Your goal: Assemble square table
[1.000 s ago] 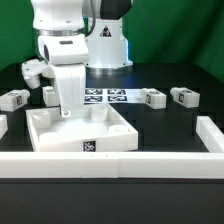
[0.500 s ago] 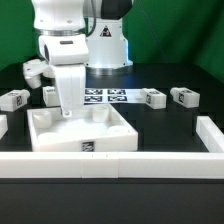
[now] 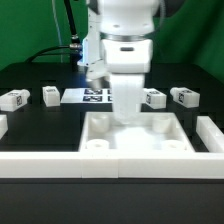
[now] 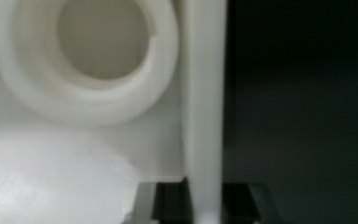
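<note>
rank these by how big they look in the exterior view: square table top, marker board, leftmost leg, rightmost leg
1. square table top: largest by far, though it is also nearest the camera
2. marker board: partly hidden behind the arm
3. leftmost leg and rightmost leg: look alike, so not ranked against each other

No word, number or brand name can be read anywhere. The only markings are square black-and-white marker tags, which are patterns rather than lettering. One stands on each short white leg on the black table: the outer left leg and inner left leg toward the exterior view's left, the inner right leg and outer right leg toward its right. More tags cover the marker board toward the table's far edge, partly hidden by the arm. The wrist view shows the table top close and blurred, with no marking to be made out on it.
</note>
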Robot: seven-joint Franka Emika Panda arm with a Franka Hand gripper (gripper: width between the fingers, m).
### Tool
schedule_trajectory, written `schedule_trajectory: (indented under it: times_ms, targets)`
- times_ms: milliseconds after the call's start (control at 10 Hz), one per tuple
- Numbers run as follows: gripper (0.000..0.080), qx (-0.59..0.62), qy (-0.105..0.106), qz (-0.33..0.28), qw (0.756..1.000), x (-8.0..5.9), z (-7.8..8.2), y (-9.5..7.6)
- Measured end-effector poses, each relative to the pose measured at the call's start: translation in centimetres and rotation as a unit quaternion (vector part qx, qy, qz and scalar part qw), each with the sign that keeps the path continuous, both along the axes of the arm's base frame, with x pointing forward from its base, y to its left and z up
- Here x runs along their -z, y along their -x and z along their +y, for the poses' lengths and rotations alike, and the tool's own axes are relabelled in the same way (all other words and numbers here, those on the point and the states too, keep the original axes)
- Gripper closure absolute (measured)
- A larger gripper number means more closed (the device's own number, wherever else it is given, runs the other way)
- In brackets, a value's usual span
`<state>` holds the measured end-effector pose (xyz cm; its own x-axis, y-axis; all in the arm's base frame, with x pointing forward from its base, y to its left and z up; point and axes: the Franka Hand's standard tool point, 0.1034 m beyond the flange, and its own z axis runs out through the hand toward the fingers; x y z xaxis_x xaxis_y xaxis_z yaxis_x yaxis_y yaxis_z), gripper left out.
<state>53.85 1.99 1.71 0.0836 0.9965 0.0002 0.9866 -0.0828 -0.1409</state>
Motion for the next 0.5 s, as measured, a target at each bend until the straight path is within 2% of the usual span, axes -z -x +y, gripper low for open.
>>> schedule_trajectory:
  times_ms: [300, 500]
  targets:
    - [0.0737, -0.008, -0.001, 0.025, 1.000, -0.4, 2.0, -0.1]
    - [0.0732, -0.011, -0.005, 0.025, 1.000, 0.3, 2.7, -0.2]
